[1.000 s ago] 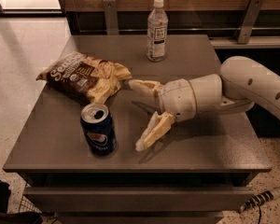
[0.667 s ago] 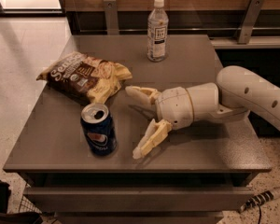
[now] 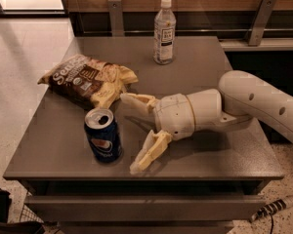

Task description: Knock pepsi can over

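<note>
A: Where's the small dark-blue metal Pepsi can (image 3: 103, 141)?
B: Upright near the front edge of the grey table (image 3: 210, 57), just beside the cream pincer (image 3: 129, 133), which is spread wide. I'd strike it high, near the rim.

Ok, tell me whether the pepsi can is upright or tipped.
Upright: the pepsi can stands on its base on the table, silver top facing up. The gripper is open beside it, not touching.
</note>
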